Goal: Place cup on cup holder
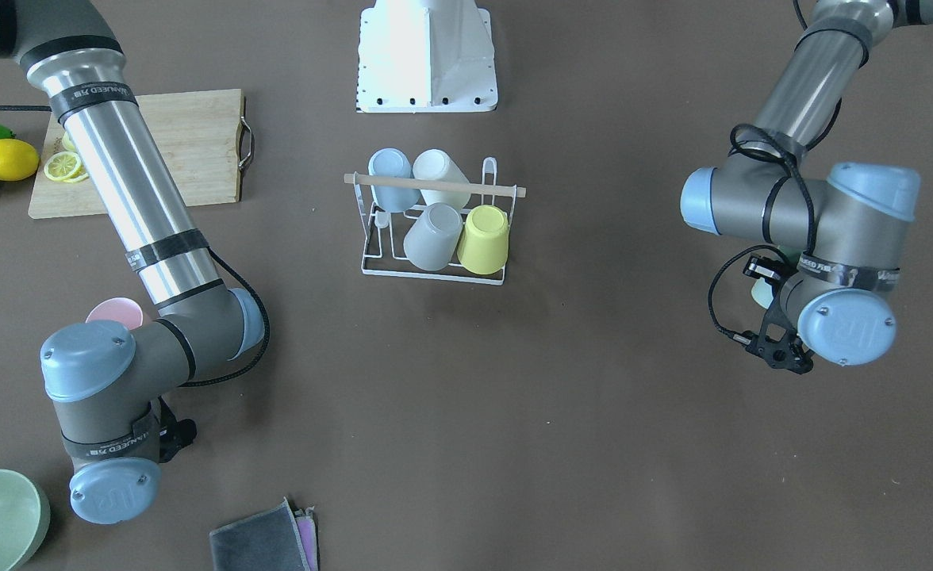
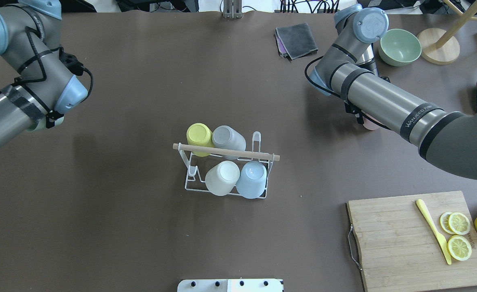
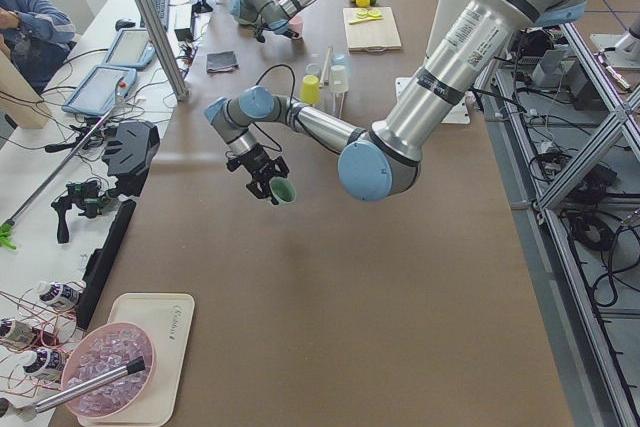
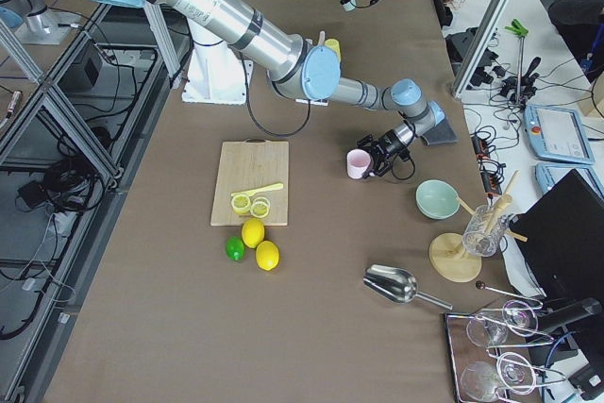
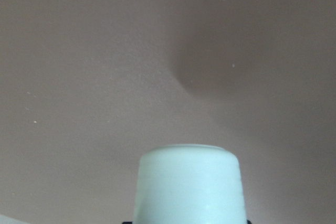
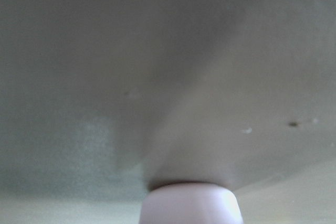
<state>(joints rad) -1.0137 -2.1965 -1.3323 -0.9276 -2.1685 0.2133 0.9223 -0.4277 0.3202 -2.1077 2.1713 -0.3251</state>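
The white wire cup holder (image 2: 190,180) with a wooden rod handle stands mid-table, also in the front view (image 1: 371,262). Yellow (image 2: 198,135), grey (image 2: 226,138), white (image 2: 222,177) and blue (image 2: 252,178) cups sit upside down on it. My left gripper (image 3: 268,179) is shut on a pale green cup (image 3: 284,190) and holds it above the table at the robot's left; the cup fills the bottom of the left wrist view (image 5: 189,184). My right gripper (image 4: 377,156) is open around a pink cup (image 4: 358,163), low at the table; the cup also shows in the right wrist view (image 6: 191,203). The fingers are hidden in both wrist views.
A wooden cutting board (image 2: 405,239) with lemon slices and a yellow knife (image 2: 433,231) lies near the robot's right. A green bowl (image 2: 400,46), a folded grey cloth (image 2: 297,39), whole lemons (image 1: 6,159) and the white robot base (image 1: 427,55) are around.
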